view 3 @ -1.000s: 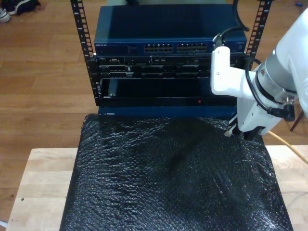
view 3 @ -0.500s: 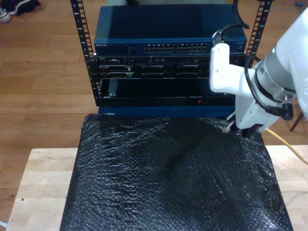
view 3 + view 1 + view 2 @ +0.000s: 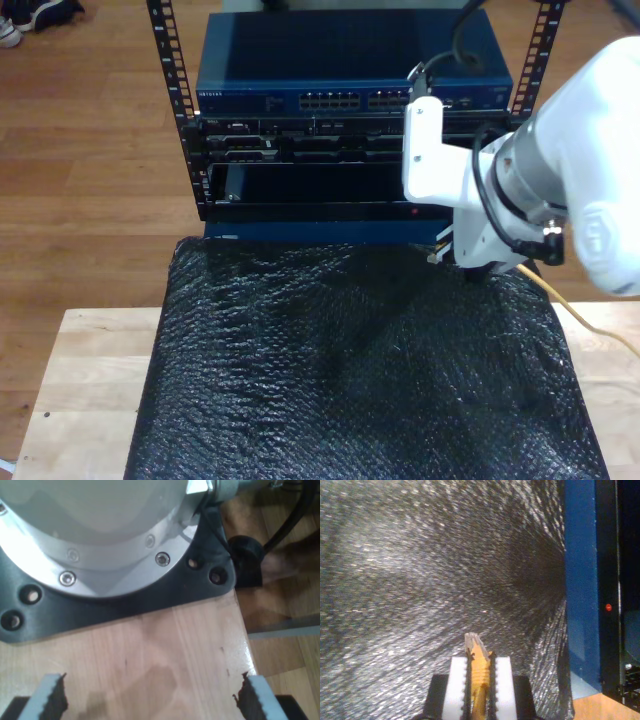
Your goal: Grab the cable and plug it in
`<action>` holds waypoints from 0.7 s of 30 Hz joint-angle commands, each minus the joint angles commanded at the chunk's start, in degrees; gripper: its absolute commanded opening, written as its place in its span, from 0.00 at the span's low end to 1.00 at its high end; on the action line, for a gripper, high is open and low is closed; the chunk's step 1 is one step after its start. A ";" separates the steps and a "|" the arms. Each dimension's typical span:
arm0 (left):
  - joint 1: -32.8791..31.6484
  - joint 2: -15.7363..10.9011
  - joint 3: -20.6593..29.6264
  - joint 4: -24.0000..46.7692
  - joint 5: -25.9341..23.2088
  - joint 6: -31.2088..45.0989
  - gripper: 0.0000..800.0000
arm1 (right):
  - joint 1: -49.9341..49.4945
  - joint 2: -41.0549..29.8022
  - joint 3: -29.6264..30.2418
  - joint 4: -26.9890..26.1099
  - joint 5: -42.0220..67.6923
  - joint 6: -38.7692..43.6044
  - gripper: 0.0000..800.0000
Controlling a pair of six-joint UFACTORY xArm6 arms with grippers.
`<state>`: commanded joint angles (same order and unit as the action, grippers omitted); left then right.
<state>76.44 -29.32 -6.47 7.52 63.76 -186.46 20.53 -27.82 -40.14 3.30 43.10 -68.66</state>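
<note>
The rack (image 3: 190,110) is standing beyond the table (image 3: 90,370), a steel frame of perforated black uprights carrying a blue switch (image 3: 345,65) with two rows of small ports (image 3: 368,100) and darker units below. A black mat (image 3: 330,370), crinkled and glossy, is covering most of the pale wooden table.

A white arm (image 3: 560,170), smooth and rounded, is reaching in from the exterior view's right. My second gripper (image 3: 480,667) is pressing its ridged white pads (image 3: 457,685) together on the cable (image 3: 480,670), just behind the clear plug (image 3: 472,642), which is projecting forward over the mat near the rack's blue lower panel (image 3: 580,580). In the exterior view the thin orange cable (image 3: 585,320) is trailing off toward the right edge.

My first gripper (image 3: 150,695) is hanging spread over bare wood, next to an arm's metal base flange (image 3: 100,565), holding nothing.

Risks, as judged:
- The plug is small and the ports are narrow and closely spaced; slight misalignment or tilt could jam it against the switch face.
- The grip is on the flexible cable, so the plug could twist or slide back under insertion force.
- The trailing cable could snag on the mat's edge and pull the plug off line.
</note>
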 joint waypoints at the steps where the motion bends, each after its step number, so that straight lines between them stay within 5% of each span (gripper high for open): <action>1: 0.00 0.00 0.00 0.00 0.09 0.00 1.00 | 0.09 0.09 0.62 -0.88 -1.32 0.00 0.00; 21: 0.00 0.00 0.00 0.00 0.09 0.00 1.00 | 0.70 5.80 6.33 -6.24 -27.25 0.26 0.00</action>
<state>76.44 -29.32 -6.47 7.52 63.85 -186.46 21.23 -22.02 -33.81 -2.95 15.85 -68.40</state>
